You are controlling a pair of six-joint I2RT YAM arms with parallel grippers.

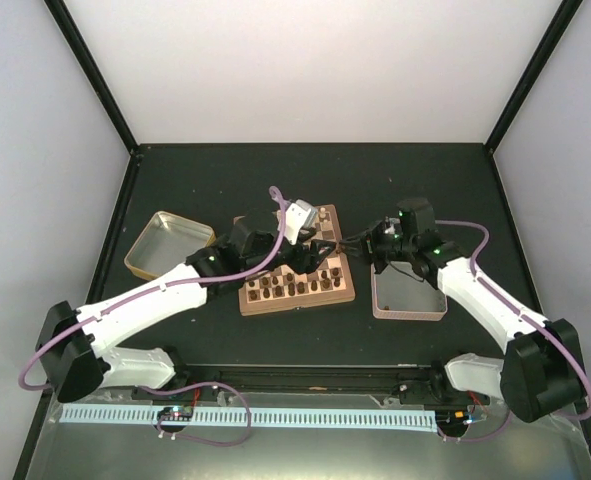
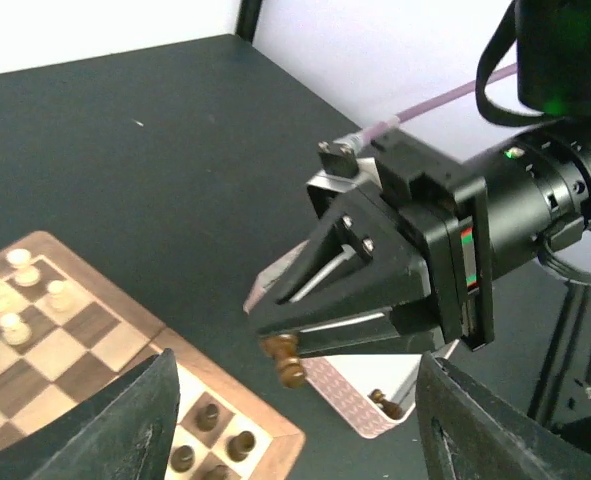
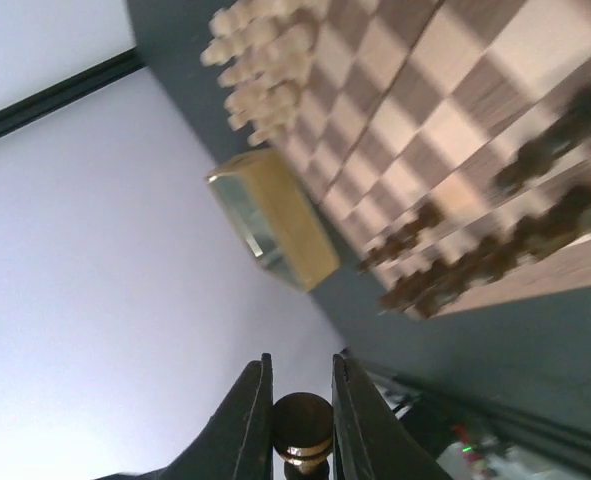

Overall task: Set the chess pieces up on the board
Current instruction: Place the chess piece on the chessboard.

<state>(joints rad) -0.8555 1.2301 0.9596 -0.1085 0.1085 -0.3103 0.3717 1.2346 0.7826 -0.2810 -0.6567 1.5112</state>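
The right tool (image 3: 302, 380) is pinching a dark piece (image 2: 287, 362) by its wide base, and the head hangs below the fingertips at a slight tilt. It hovers above the board (image 1: 297, 303), just inside its right edge. The left tool (image 1: 313, 250) is spread and carries nothing, and it sits just beside the right one.

The grip is shallow, so the piece may swivel or drop out on the way down. The dark pieces (image 3: 455, 270) stand crowded in the 2 near rows, and a wide finger or a tilted base could topple the neighbours. With both tools this near each other, a sideways move risks a bump. The cream pieces (image 3: 260, 70) fill the far rows, well apart from this. At least 1 more dark piece (image 2: 380, 402) lies in the tray.

The tabletop (image 1: 225, 180) is dark and matte, which gives little slide. A yellow tin (image 1: 165, 245) sits left of the board. Pale walls in a black frame close in the cell.
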